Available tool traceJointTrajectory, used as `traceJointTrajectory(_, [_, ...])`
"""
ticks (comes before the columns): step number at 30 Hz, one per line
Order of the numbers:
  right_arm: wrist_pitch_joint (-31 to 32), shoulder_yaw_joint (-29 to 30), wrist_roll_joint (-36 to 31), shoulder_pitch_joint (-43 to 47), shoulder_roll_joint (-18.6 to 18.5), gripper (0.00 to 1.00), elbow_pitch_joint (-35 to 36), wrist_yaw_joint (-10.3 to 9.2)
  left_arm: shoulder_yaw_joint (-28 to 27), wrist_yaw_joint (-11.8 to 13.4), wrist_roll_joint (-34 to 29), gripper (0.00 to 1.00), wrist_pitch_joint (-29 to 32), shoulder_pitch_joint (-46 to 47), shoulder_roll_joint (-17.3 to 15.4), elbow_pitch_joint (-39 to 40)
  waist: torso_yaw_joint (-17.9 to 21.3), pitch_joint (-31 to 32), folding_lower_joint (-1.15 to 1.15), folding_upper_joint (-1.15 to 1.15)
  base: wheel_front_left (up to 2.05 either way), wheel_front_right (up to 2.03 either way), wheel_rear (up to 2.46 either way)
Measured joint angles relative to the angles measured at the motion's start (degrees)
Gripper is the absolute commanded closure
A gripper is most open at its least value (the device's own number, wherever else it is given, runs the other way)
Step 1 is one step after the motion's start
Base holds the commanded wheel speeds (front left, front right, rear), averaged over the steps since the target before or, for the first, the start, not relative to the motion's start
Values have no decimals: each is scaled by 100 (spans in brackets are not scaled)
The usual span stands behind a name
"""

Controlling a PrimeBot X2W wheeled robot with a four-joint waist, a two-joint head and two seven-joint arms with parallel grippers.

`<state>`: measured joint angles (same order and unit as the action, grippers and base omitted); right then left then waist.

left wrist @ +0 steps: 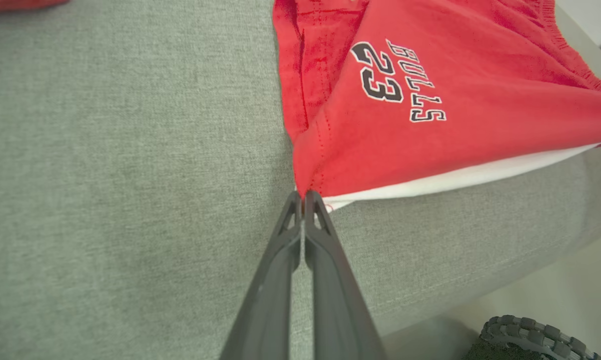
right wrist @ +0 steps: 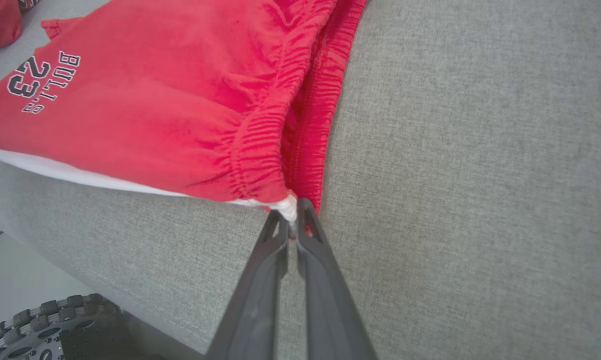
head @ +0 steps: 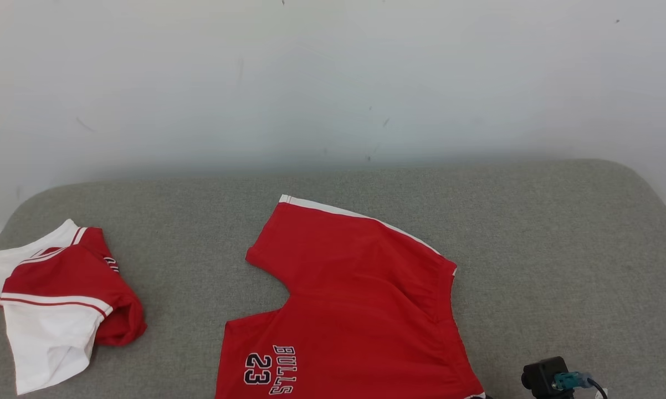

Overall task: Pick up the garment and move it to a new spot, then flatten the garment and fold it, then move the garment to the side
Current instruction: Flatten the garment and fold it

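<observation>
Red shorts (head: 355,293): spread on the middle of the surface (head: 532,233), leg openings to the left, waist to the right, near edge running out of the head view.
Cloth: soft knit, lightly creased; a white stripe (left wrist: 455,180) runs along the side seam, and another shows on the far edge in the head view.
Print (left wrist: 395,82): "BULLS 23" in dark letters outlined white, on the near left leg.
Waistband (right wrist: 305,110): gathered elastic, closely ribbed, clearest in the right wrist view.
Left tool (left wrist: 303,196): fingers pressed together on the near left hem corner of the shorts, where the red stitching meets the white stripe.
Right tool (right wrist: 291,220): fingers pinched on the near right corner, at the white end of the waistband.
Near edge: held at the two corners and close to the surface, as the wrist views show.
Surface: grey woven fabric, padded, with rounded corners and a rolled near edge.
Second garment (head: 56,299): red and white, loosely folded, at the far left, well apart from the shorts.
Wheel (right wrist: 45,320): black and knobbly, below the near edge in both wrist views.
Wall (head: 333,83): pale, scuffed, behind the surface.
</observation>
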<state>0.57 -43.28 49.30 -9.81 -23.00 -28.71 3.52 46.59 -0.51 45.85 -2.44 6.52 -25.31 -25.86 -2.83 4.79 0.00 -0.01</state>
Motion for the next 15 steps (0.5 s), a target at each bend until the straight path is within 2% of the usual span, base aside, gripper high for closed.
traceJointTrajectory(8, [116,-7,11,-5,58,100,-23,-57,5,9,82,100,142,-18,52,-77,-38,-48,0,0,0,0,0])
traceJointTrajectory(9, [129,0,22,-4,67,97,-21,-56,5,8,126,100,149,-17,57,-86,-44,-51,0,1,0,0,0])
traceJointTrajectory(10, [126,35,89,-2,92,67,-10,-56,3,9,136,100,149,-18,64,-97,-49,-55,0,1,0,0,0])
traceJointTrajectory(11, [115,82,167,-2,130,25,20,-56,-14,36,151,74,148,-18,79,-104,-52,-58,0,1,0,0,0])
traceJointTrajectory(12, [112,127,250,-2,167,0,63,-56,-51,57,180,0,148,-19,94,-113,-54,-60,0,1,0,0,0])
traceJointTrajectory(15, [111,156,283,-2,189,0,119,-56,-131,58,255,0,147,-20,91,-109,-59,-62,0,1,0,0,0])
